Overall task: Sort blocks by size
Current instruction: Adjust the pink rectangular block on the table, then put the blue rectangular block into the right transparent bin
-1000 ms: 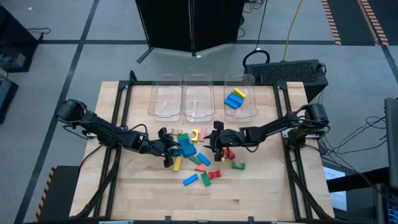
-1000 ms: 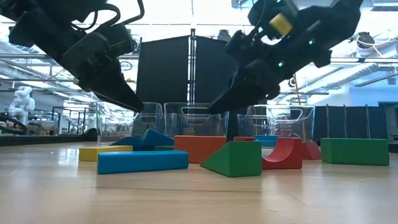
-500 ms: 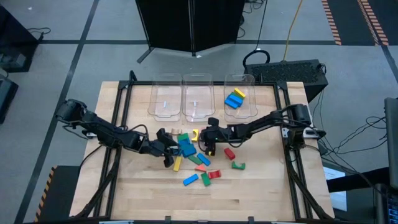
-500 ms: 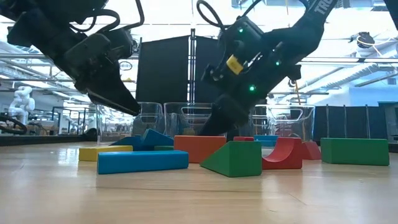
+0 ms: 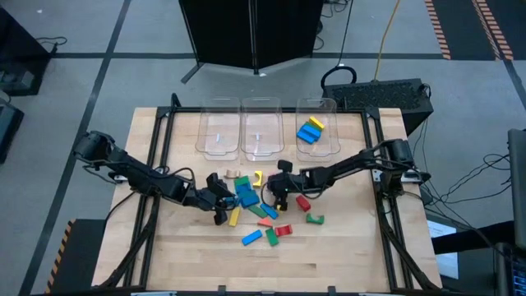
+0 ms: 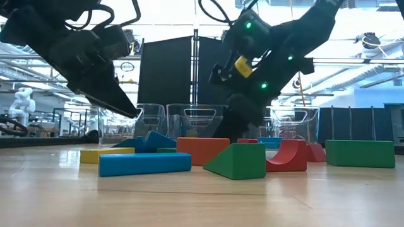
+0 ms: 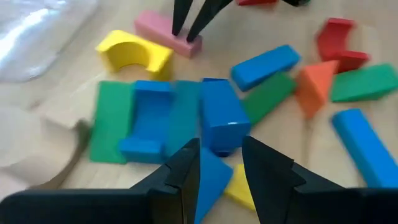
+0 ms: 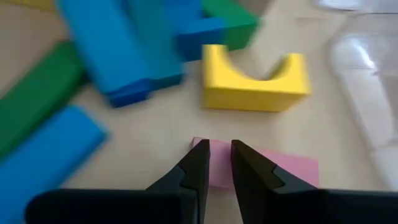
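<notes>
A: Since the earlier frame the right gripper (image 8: 215,163) has been lowered onto the small pink rectangular block (image 8: 283,168), beside the yellow arched block (image 8: 255,78); its fingers are narrowly parted astride it.

B: A pickup seems in hand; closing and lifting would be needed. The left gripper (image 7: 219,163), spread, is held over the blue blocks (image 7: 221,121). Three clear plastic bins (image 5: 260,127) are counted, with at least three blocks in one.

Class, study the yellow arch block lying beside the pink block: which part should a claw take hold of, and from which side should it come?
Come from above and close on the two short end faces of the yellow arch block. It lies flat, so those parallel faces give firm contact, while the curved cutout likely would not. The right claw is at the pink block.
</notes>
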Robot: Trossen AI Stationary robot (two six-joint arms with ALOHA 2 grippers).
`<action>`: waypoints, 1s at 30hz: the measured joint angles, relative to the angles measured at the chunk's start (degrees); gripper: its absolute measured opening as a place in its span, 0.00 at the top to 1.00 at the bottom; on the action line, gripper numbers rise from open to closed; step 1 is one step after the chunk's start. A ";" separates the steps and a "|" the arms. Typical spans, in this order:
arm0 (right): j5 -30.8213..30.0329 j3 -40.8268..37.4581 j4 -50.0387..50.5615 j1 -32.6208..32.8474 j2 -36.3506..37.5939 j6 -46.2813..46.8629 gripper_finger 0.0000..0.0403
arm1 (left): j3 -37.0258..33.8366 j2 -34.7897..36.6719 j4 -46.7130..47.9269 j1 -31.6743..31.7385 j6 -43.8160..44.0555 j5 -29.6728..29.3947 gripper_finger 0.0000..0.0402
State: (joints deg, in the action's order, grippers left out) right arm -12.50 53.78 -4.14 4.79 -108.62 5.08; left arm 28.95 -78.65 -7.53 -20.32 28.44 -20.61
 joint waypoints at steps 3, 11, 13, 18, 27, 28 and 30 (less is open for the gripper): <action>-0.03 -0.12 0.69 2.89 0.94 1.28 0.86 | 0.00 0.00 -5.47 -0.94 -5.55 4.52 0.69; -5.77 -0.43 5.47 8.83 9.21 1.34 0.86 | 1.64 -5.71 -15.74 -1.95 -18.17 5.42 0.69; -7.16 -0.37 7.92 9.80 11.56 1.67 0.86 | 2.63 -8.72 -17.29 -1.92 -19.78 5.52 0.69; -8.25 -0.37 13.32 11.61 16.92 3.78 0.86 | 6.05 -16.11 -18.75 -1.90 -21.91 8.02 0.69; -10.33 -0.37 17.70 12.95 18.58 6.48 0.86 | 10.57 -20.76 -19.15 -3.87 -18.27 14.96 0.69; -10.43 -0.33 17.39 12.95 18.33 6.49 0.86 | 11.07 -20.70 -19.19 -4.47 -16.83 15.67 0.67; -10.45 -0.37 18.14 12.95 18.00 6.61 0.86 | 11.96 -20.68 -19.19 -5.80 -13.77 16.08 0.63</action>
State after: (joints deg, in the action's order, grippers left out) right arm -22.95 53.41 13.99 17.74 -90.62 11.69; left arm 40.91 -99.34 -26.72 -26.12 14.67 -4.54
